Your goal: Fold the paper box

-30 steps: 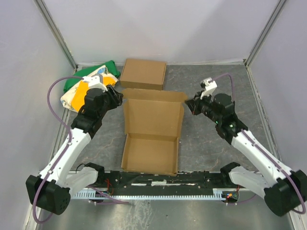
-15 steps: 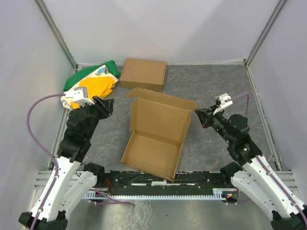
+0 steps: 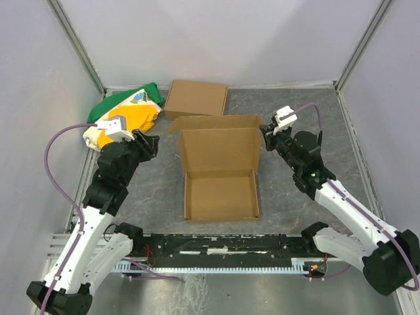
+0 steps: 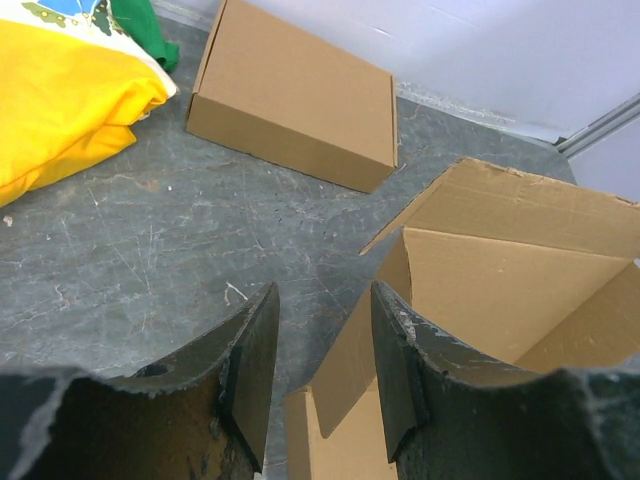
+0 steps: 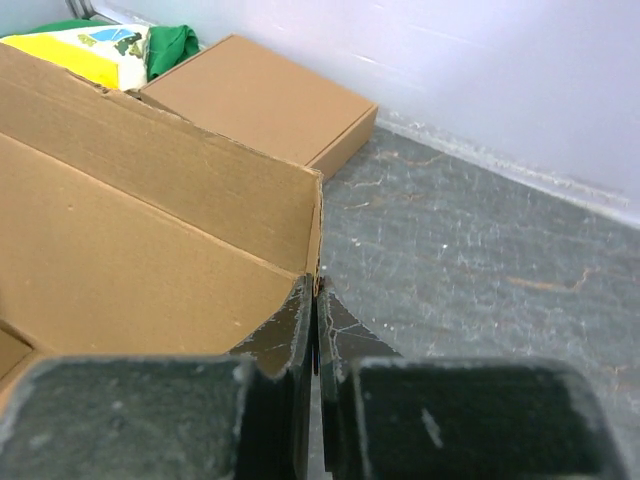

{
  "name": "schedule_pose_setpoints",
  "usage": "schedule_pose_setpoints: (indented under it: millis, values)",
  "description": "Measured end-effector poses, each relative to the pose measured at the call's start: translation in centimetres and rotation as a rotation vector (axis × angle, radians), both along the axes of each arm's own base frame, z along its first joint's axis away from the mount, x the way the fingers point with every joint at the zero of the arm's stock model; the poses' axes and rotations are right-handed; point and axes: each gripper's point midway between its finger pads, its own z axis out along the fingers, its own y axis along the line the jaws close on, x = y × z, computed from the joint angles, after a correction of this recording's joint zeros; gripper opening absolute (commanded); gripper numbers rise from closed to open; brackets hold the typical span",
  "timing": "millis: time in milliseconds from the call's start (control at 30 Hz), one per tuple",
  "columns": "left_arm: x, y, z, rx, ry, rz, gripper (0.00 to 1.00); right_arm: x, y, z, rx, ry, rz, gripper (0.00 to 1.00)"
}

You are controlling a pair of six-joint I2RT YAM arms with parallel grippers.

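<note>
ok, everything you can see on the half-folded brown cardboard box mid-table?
The half-folded brown cardboard mailer box is plain and unprinted. Its shallow tray, walls raised, sits flat on the grey table, squared to the near edge. The lid stands up open at the far side, a flap along its top, small side flaps angling out. The right gripper is shut on the lid's right corner; the left gripper is open, apart from it.

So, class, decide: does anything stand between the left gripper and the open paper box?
Nothing visible does. Only bare table lies between the open left gripper and the paper box. The closed box and the bag lie farther back, off that path.
</note>
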Motion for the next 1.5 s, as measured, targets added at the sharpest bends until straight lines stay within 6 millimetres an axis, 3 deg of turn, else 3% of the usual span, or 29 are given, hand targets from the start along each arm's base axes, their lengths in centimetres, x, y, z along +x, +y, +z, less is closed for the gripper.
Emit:
schedule_pose_setpoints:
  millis: [133, 400, 567, 767, 1000, 1133, 1333, 1500]
  values:
    - [0.6, -0.6, -0.1, 0.009, 0.002, -0.023, 0.50, 1.0, 0.5, 0.6, -0.018, -0.055, 0.012, 0.07]
    - [2.6, -2.1, 1.5, 0.012, -0.013, -0.077, 0.50, 1.6, 0.9, 4.7, 0.001, -0.206, 0.020, 0.08]
    - [2.7, -2.8, 3.0, -0.004, -0.058, -0.107, 0.48, 1.1, 1.1, 5.0, 0.021, -0.222, 0.035, 0.08]
    - [1.7, -4.1, 2.7, -0.015, -0.066, -0.177, 0.47, -2.4, -0.2, 2.5, 0.071, -0.174, 0.046, 0.09]
    - [0.2, -4.1, 2.2, -0.019, -0.075, -0.196, 0.48, -6.9, -2.2, 3.5, 0.159, -0.170, 0.044, 0.10]
    - [-0.1, -4.1, 0.0, -0.014, -0.036, -0.199, 0.47, -7.3, -2.7, 2.9, 0.167, -0.142, 0.025, 0.10]
    - [-0.7, -4.7, -5.8, -0.007, 0.099, -0.213, 0.46, -6.2, -1.8, 0.0, 0.132, -0.026, 0.030, 0.08]
    - [-1.9, -5.8, -7.2, -0.023, 0.126, -0.254, 0.45, -6.4, -1.5, 0.1, 0.146, -0.031, 0.048, 0.08]
